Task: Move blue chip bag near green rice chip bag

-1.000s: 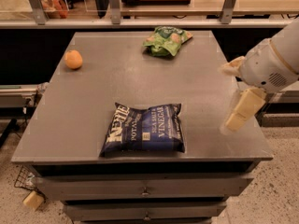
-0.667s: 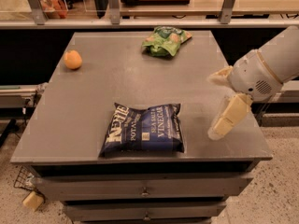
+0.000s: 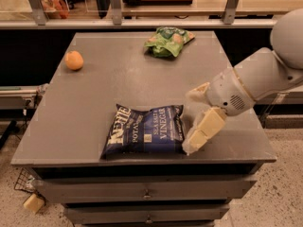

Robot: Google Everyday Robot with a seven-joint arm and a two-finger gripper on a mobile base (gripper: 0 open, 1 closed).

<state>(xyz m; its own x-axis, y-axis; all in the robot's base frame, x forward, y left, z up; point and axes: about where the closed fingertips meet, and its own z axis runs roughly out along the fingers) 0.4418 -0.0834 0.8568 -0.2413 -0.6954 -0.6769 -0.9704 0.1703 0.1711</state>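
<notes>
The blue chip bag lies flat near the front edge of the grey table, its white "Kettle" lettering toward the left. The green rice chip bag lies at the far back of the table, a little right of the middle. My gripper is just off the blue bag's right edge, low over the table. It is open. One cream finger reaches down beside the bag's front right corner and the other finger sits farther back.
A round orange fruit sits at the back left of the table. Drawers run below the table's front edge. A rail and a shelf stand behind the table. My white arm comes in from the right.
My gripper has moved left and down from the table's right side to the blue bag's right edge. The bags and the fruit have not moved.
</notes>
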